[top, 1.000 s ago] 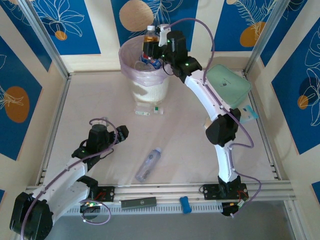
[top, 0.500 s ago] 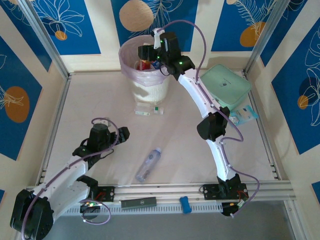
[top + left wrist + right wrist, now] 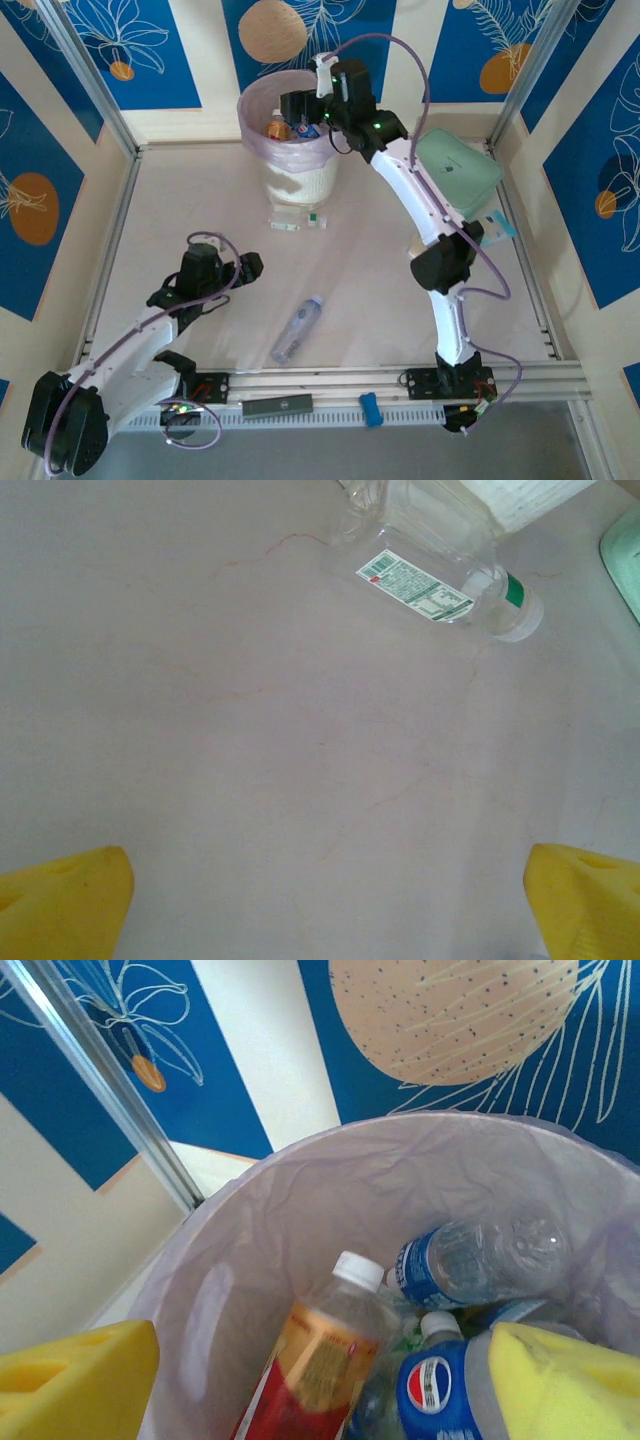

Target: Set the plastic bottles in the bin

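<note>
Desk point(image 3: 200, 200) status: bin point(image 3: 292, 170) sat at the far edge, pink liner in, well stocked; right fingers point(image 3: 570, 1390) hung over its mouth, spread wide, nothing between them; red-labelled bottle point(image 3: 315, 1380) lay inside right below, leaning on the liner wall, beside a cola bottle point(image 3: 440, 1395) and a blue-labelled bottle point(image 3: 480, 1260); I read that as the drop step finished for that arm, pull-back not begun. Left fingers point(image 3: 70, 900) were low over bare desk on the near left, fully apart, empty. Two bottles were left out by my count: long clear bottle point(image 3: 298, 328) on its side mid-desk, near the front rail, between the two arms; small clear bottle point(image 3: 440, 575) with a white label, on its side at the foot of the bin, touching it or just beside, couldn't tell. Next move, my call: right arm lifts clear of the rim first so it doesn't snag the liner; left fingers were nearer the long clear bottle, so they should swing over, line up across its body rather than along it, come down and close; it's round and light, likely to roll if nudged off-centre.
</note>
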